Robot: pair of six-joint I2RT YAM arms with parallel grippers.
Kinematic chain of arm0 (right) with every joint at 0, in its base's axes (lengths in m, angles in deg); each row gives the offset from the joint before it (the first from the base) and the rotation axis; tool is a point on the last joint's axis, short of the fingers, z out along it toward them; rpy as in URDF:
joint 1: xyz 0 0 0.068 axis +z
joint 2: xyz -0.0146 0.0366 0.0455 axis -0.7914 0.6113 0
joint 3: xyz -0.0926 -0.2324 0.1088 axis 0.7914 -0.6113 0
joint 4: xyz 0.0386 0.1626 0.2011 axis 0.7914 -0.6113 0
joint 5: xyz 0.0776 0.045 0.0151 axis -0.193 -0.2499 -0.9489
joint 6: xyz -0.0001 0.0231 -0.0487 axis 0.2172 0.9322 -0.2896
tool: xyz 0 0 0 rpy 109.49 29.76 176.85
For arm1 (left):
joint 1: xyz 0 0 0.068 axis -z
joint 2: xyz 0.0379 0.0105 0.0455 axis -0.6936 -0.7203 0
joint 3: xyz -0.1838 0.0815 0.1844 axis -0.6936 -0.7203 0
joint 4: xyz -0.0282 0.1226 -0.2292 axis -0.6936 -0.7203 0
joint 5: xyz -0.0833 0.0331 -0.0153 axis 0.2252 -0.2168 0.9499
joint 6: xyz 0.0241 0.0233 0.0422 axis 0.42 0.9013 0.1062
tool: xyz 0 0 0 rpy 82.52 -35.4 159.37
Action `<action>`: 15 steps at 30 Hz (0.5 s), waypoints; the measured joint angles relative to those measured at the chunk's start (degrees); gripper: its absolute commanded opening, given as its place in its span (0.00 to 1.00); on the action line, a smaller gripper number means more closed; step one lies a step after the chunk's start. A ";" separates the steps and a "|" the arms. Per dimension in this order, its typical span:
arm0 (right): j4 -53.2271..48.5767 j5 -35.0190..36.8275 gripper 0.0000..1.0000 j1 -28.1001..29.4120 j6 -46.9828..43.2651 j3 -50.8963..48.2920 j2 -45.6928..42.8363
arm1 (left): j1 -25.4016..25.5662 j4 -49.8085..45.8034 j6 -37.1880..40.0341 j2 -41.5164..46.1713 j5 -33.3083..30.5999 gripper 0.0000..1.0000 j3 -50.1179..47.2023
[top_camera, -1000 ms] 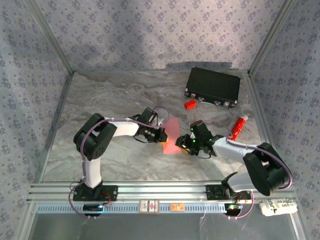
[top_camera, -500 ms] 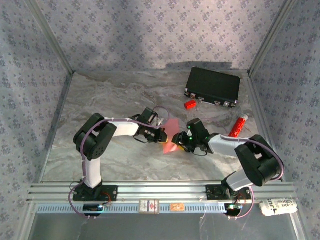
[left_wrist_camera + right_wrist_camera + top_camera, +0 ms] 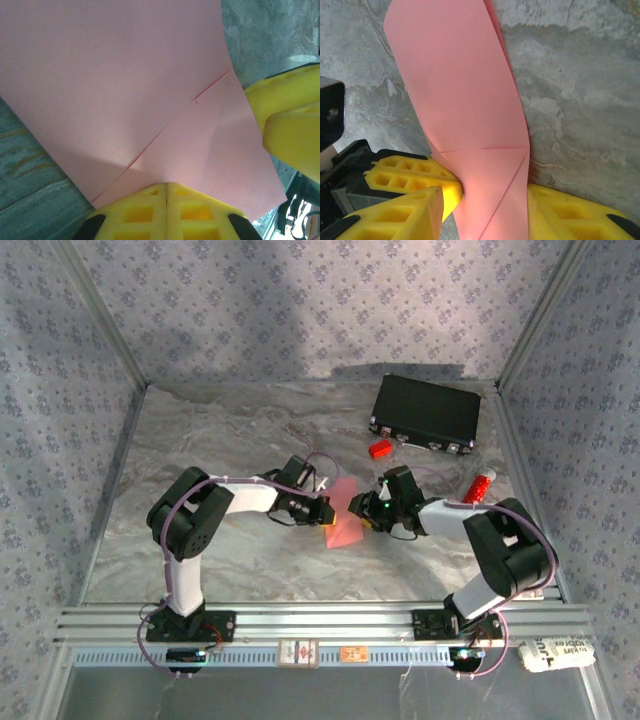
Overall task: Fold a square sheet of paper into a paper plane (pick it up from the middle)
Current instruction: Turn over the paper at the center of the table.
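Left of centre on the marbled table point(image 3: 200, 440), my left arm point(image 3: 240, 495) reaches inward, low over the surface.

Left gripper point(image 3: 322, 512): fingers point(image 3: 145, 212) pressed flat together with no gap, clamped on the near edge of the square sheet of paper point(image 3: 343, 522). In the wrist view the pink runs almost edge to edge. One straight crease point(image 3: 165, 125) runs diagonally up from the pinch, with a small nick partway along. The sheet's top and left limits are cut off there.

From above, the sheet stands tilted up off the table between my two grippers, partly folded. I can read only a narrow pink strip, and the folds are too small to sort out. Its lower corner may meet the table; not certain.

Right gripper point(image 3: 366, 510): just right of the sheet, facing the left one, close. Its fingers point(image 3: 405, 212) are spread and the sheet rises between them. A folded flap with one level crease and one slanted crease sits in the gap. The pad at the left of that wrist view stands clear of the paper. I cannot tell whether the other pad bears on it, because the paper covers that edge. The sheet's bottom runs out of frame.

Further right and back, well apart from the work:
- small red block point(image 3: 379, 449)
- black case point(image 3: 427, 412) behind it, near the back wall
- red-and-white tube point(image 3: 481, 487), its lower end hidden behind my right arm point(image 3: 500, 540)
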 measured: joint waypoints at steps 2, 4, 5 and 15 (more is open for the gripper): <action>0.59 -0.44 0.43 -0.26 -0.07 0.11 0.66 | 0.00 0.00 0.00 0.00 0.00 0.00 -0.02; 1.16 -0.66 0.42 -0.37 -0.04 0.11 1.18 | 0.00 0.07 0.00 0.00 0.02 0.00 -0.04; 1.64 -0.87 0.41 -0.46 0.04 0.11 1.49 | 0.00 0.09 0.00 0.00 0.00 0.01 -0.04; 4.79 -1.11 0.26 -1.11 0.50 0.07 2.80 | 0.00 0.09 -0.02 0.00 0.00 0.02 -0.04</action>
